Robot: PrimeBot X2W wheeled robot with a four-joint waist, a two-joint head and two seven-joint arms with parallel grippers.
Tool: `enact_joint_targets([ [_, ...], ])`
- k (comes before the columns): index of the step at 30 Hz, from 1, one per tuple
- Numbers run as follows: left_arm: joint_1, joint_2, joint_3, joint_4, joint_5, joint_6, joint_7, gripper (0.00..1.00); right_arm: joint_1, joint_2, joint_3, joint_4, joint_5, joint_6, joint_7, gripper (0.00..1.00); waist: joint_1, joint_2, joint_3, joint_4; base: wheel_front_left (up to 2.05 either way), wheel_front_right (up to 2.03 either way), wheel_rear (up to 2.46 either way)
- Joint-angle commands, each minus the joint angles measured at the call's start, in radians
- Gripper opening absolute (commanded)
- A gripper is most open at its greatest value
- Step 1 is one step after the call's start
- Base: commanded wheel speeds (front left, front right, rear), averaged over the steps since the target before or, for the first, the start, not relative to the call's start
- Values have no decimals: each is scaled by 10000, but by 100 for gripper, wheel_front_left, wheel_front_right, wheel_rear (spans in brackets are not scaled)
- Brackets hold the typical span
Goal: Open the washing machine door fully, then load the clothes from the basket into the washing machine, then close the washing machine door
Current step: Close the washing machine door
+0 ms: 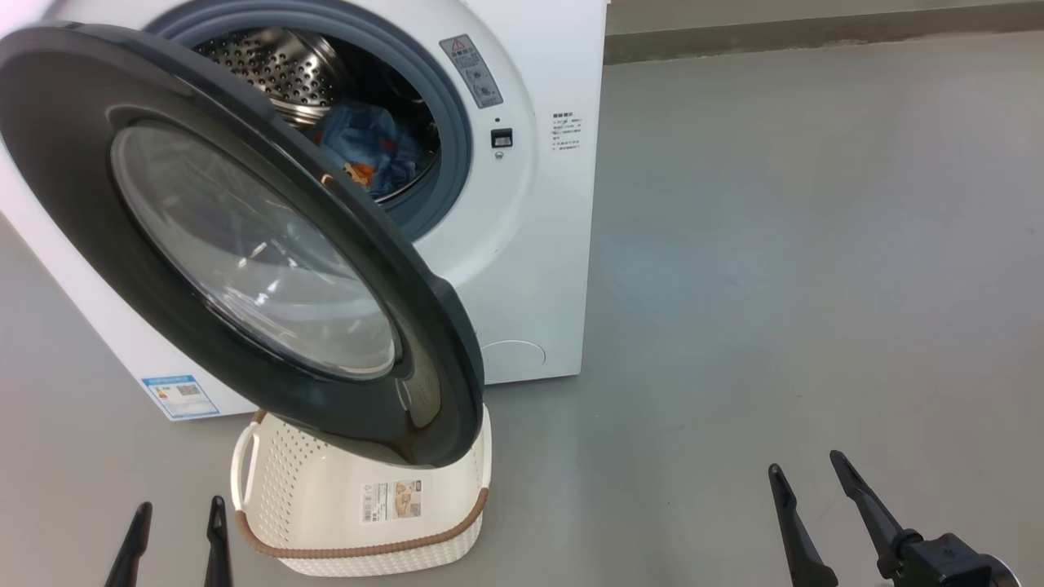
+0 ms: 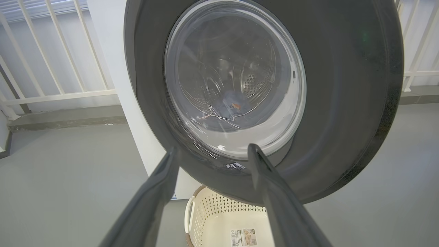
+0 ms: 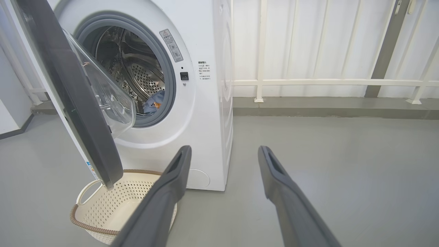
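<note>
Upper centre of our head view, we see the clothes (image 1: 369,153) in the drum (image 1: 277,69). Lower left of our right wrist view, we see the basket (image 3: 116,199) and its perforated inside. Our left gripper (image 1: 181,502) and right gripper (image 1: 805,462) gape, empty.

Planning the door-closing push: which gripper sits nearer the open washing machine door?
The left gripper, at the lower left beside the basket, with the door right ahead in its wrist view; the right gripper stands off over the floor.
</note>
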Motion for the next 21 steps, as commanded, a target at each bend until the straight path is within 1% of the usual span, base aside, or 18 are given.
enact_joint_targets([
  [1, -223, 131, 337, -197, 84, 85, -130, 100, -155, -51, 234, -229, -106, 62, -118, 100, 0, 0, -12, 8, 0, 0, 0],
  [20, -126, 1, 301, -128, 54, 201, -187, 100, -176, -43, 144, -237, -189, 62, -118, 100, 0, 0, -5, -20, 0, 0, 0],
  [21, -128, -2, 299, -126, 54, 210, -188, 100, -182, -42, 137, -238, -185, 62, -118, 92, 0, 0, 0, -18, 0, 0, 0],
])
